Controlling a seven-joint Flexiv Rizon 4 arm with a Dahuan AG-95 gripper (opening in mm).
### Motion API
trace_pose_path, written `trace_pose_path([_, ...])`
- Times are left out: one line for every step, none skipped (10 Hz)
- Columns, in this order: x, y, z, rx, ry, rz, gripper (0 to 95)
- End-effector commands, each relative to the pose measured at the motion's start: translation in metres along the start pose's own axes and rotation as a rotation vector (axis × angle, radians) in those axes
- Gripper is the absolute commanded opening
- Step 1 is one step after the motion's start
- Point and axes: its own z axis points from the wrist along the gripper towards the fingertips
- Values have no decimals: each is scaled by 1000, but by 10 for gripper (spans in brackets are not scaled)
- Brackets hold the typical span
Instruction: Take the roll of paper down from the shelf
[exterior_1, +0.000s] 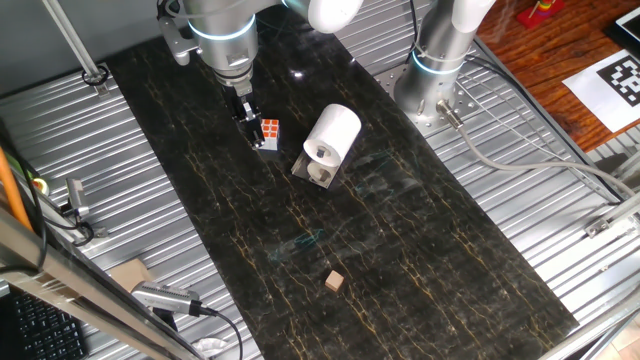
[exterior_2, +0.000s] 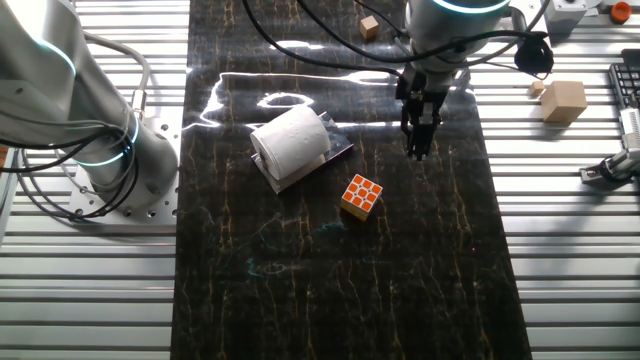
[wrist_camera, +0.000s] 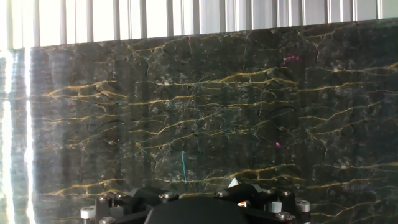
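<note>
The white roll of paper (exterior_1: 332, 131) lies on its side on the small grey metal shelf (exterior_1: 303, 168) at the middle of the dark marbled mat; its hollow end faces the front. Both show in the other fixed view, the roll (exterior_2: 292, 139) on the shelf (exterior_2: 339, 153). My gripper (exterior_1: 249, 122) hangs over the mat left of the roll, beside the orange-and-white puzzle cube (exterior_1: 268, 132), apart from the roll. Its fingers are open and hold nothing. In the other fixed view the gripper (exterior_2: 417, 148) is right of the roll. The hand view shows only the mat and a strip of the ribbed metal table; the roll is out of view.
A tiny tan wooden block (exterior_1: 334, 282) lies on the mat near the front. The puzzle cube (exterior_2: 361, 196) sits between gripper and shelf. A second arm's base (exterior_1: 432, 85) stands behind the roll. A larger tan block (exterior_2: 563, 100) lies on the ribbed metal table off the mat.
</note>
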Motion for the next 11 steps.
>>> trace_pose_path([0, 0, 0, -27, -8, -253, 0])
trace_pose_path([0, 0, 0, -26, -7, -253, 0])
trace_pose_path([0, 0, 0, -26, -7, -253, 0])
trace_pose_path([0, 0, 0, -26, -7, -253, 0])
trace_pose_path([0, 0, 0, -27, -6, -254, 0])
trace_pose_path([0, 0, 0, -29, -4, -258, 0])
trace_pose_path([0, 0, 0, -31, -4, -259, 0])
trace_pose_path([0, 0, 0, -34, -4, -259, 0])
trace_pose_path([0, 0, 0, -37, -5, -256, 0])
trace_pose_path([0, 1, 0, -38, 2, -267, 0])
trace_pose_path([0, 1, 0, -40, 36, -274, 0])
